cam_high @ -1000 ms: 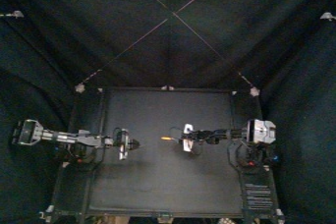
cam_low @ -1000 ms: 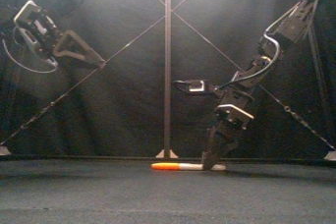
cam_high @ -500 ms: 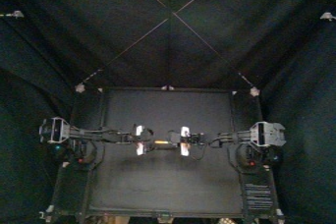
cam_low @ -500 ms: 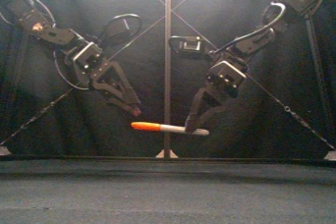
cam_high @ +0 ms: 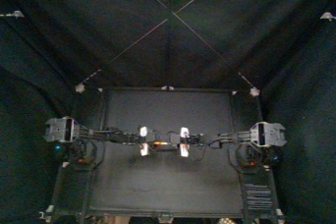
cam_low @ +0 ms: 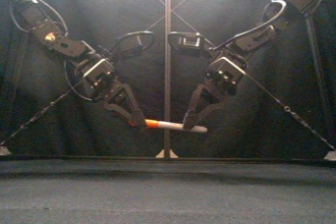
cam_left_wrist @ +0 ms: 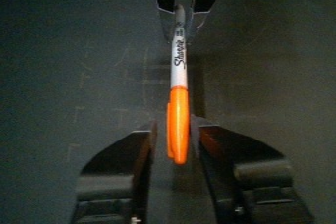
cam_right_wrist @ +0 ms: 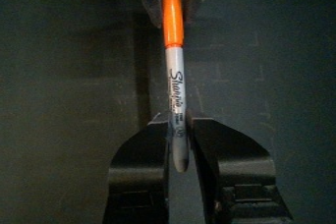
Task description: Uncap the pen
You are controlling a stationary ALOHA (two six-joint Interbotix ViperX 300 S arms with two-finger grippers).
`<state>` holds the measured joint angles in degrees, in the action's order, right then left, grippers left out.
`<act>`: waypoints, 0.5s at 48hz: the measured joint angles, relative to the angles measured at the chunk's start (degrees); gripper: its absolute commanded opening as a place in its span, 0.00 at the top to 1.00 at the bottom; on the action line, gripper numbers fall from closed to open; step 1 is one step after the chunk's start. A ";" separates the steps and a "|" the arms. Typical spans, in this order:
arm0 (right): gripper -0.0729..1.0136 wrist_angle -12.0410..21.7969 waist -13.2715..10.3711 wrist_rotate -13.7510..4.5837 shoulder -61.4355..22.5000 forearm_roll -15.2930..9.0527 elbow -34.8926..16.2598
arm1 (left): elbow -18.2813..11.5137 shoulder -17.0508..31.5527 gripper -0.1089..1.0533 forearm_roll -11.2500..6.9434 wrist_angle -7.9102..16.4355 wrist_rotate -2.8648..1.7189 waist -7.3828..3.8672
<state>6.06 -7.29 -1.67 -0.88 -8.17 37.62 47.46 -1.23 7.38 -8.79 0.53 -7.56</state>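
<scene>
Aloft: pen (cam_low: 172, 126), left pincer (cam_low: 137, 120), right pincer (cam_low: 197, 124).

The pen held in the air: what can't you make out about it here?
Top view: the pen is too small to show any detail.
Front view: the left gripper covers the end of the cap.
Right wrist view: the right gripper shadows the end of the barrel.
Everywhere: the cap hides the tip.

Left tool (cam_low: 137, 122) now around pen cap (cam_low: 160, 125)

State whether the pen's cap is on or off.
On: the orange cap meets the barrel with no gap between them.
</scene>
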 measured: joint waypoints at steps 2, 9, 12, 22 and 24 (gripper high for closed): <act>0.48 0.09 0.00 0.00 0.26 0.18 0.18 | 0.00 -0.09 0.52 0.70 0.18 0.00 -0.09; 0.48 -1.93 0.09 -0.09 3.78 1.76 3.16 | 1.67 -2.46 0.52 1.41 1.14 -0.09 -0.18; 0.48 -3.60 0.09 0.00 5.89 2.99 5.27 | 2.99 -4.57 0.52 1.41 1.67 -0.26 -0.18; 0.48 -9.93 -0.53 -0.18 12.39 5.98 15.38 | 9.84 -11.87 0.52 1.32 2.46 -0.09 -0.79; 0.48 -10.81 -0.53 -0.18 13.45 6.33 16.52 | 10.28 -12.74 0.52 1.32 2.46 -0.09 -0.70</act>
<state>-4.75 -7.82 -1.85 12.57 -1.85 54.14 57.74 -13.97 8.70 -6.33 0.44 -8.26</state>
